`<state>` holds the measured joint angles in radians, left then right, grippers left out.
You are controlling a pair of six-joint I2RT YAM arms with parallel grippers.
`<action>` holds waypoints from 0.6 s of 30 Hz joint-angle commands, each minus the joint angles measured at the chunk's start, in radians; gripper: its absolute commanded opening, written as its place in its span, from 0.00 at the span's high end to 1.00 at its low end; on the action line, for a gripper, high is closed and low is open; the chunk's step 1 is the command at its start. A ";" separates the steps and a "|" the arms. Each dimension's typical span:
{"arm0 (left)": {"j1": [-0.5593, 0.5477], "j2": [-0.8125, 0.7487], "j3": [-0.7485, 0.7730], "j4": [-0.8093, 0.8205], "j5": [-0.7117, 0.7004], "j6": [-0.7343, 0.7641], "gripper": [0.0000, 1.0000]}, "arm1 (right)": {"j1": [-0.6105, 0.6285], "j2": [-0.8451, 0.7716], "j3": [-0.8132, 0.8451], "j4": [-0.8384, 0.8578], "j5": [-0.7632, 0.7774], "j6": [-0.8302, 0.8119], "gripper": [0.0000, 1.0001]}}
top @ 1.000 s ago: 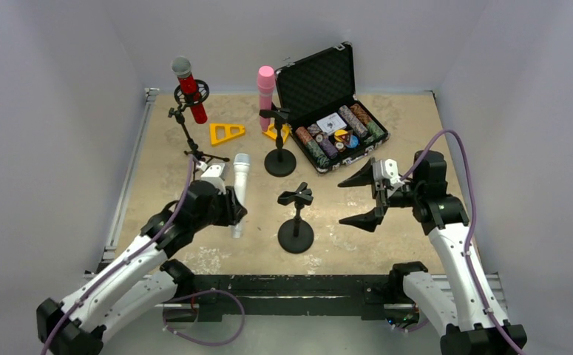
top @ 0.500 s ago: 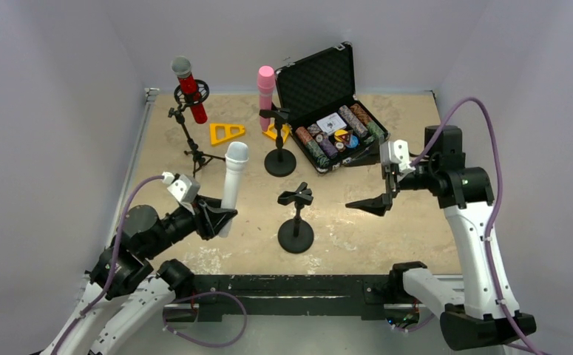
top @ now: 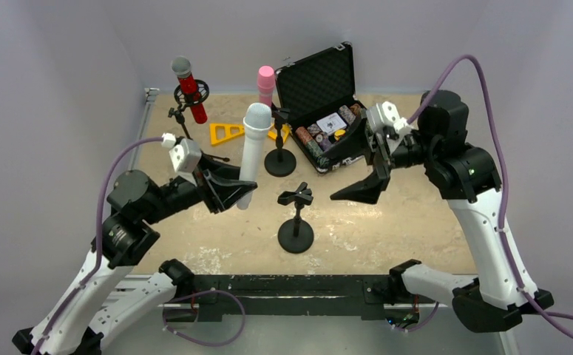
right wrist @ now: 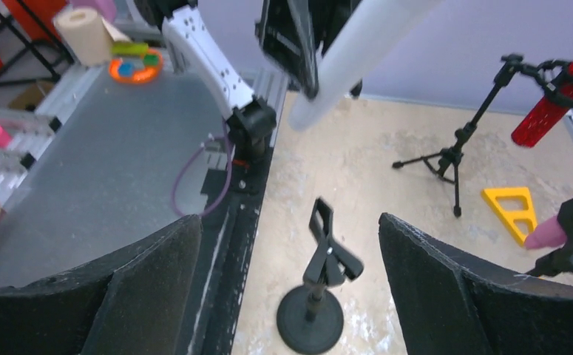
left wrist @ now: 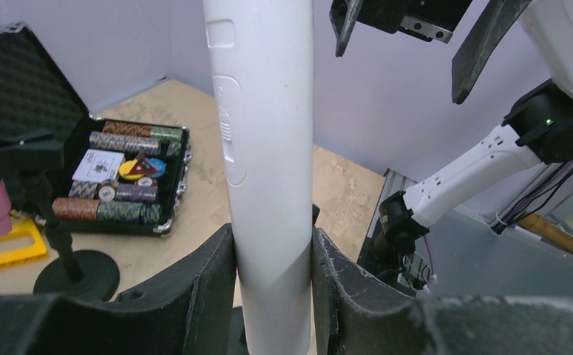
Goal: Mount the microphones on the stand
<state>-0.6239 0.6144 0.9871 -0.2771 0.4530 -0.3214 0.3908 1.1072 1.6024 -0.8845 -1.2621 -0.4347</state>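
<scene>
The white microphone [top: 252,148] stands upright in the air, and my left gripper [top: 231,191] is shut on its lower shaft. In the left wrist view the shaft [left wrist: 265,148] fills the gap between both fingers. Just right of it and lower, the empty black clip stand [top: 296,222] sits on the table. My right gripper [top: 354,168] hangs open above and to the right of that stand, with nothing between its fingers; the right wrist view looks down on the stand [right wrist: 320,274]. The red microphone [top: 189,89] sits in a tripod stand. The pink microphone [top: 266,83] sits in a round-base stand [top: 279,159].
An open black case of poker chips [top: 335,133] lies at the back right, close behind my right gripper. A yellow triangle [top: 226,133] lies between the two back stands, and a second one sits behind the pink microphone's stand. Walls close in the table on three sides.
My left arm has lifted the white microphone off the table, turned it upright and carried it right. My right arm has risen and swung back toward the case, jaws still wide.
</scene>
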 commanded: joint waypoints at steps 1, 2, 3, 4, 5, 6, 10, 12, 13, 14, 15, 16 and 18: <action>-0.015 0.124 0.082 0.243 0.076 -0.081 1.00 | 0.030 0.089 0.108 0.376 0.033 0.511 0.08; -0.022 0.152 0.100 0.277 0.072 -0.089 1.00 | 0.037 0.109 0.118 0.427 0.044 0.577 0.09; -0.033 0.177 0.114 0.312 0.065 -0.093 1.00 | 0.043 0.131 0.124 0.474 0.053 0.645 0.09; -0.044 0.202 0.128 0.333 0.055 -0.095 1.00 | 0.047 0.152 0.132 0.523 0.061 0.702 0.09; -0.055 0.227 0.140 0.355 0.043 -0.098 1.00 | 0.053 0.171 0.142 0.560 0.069 0.754 0.10; -0.068 0.253 0.153 0.375 0.034 -0.103 1.00 | 0.060 0.189 0.155 0.583 0.081 0.784 0.10; -0.113 0.327 0.180 0.444 -0.007 -0.117 1.00 | 0.083 0.239 0.199 0.596 0.152 0.811 0.11; -0.130 0.350 0.176 0.476 -0.028 -0.126 1.00 | 0.083 0.251 0.193 0.635 0.159 0.859 0.12; -0.135 0.360 0.175 0.489 -0.036 -0.130 1.00 | 0.083 0.254 0.186 0.654 0.160 0.881 0.12; -0.140 0.370 0.172 0.502 -0.043 -0.135 1.00 | 0.084 0.257 0.178 0.674 0.163 0.900 0.13; -0.144 0.376 0.168 0.522 -0.047 -0.142 1.00 | 0.086 0.263 0.170 0.691 0.163 0.924 0.14; -0.146 0.382 0.163 0.538 -0.050 -0.150 1.00 | 0.086 0.264 0.162 0.712 0.154 0.946 0.17; -0.150 0.393 0.152 0.563 -0.060 -0.164 1.00 | 0.087 0.258 0.117 0.769 0.136 0.988 0.23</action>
<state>-0.7628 1.0023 1.1168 0.1352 0.4313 -0.4454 0.4706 1.3922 1.7493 -0.2737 -1.1175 0.4187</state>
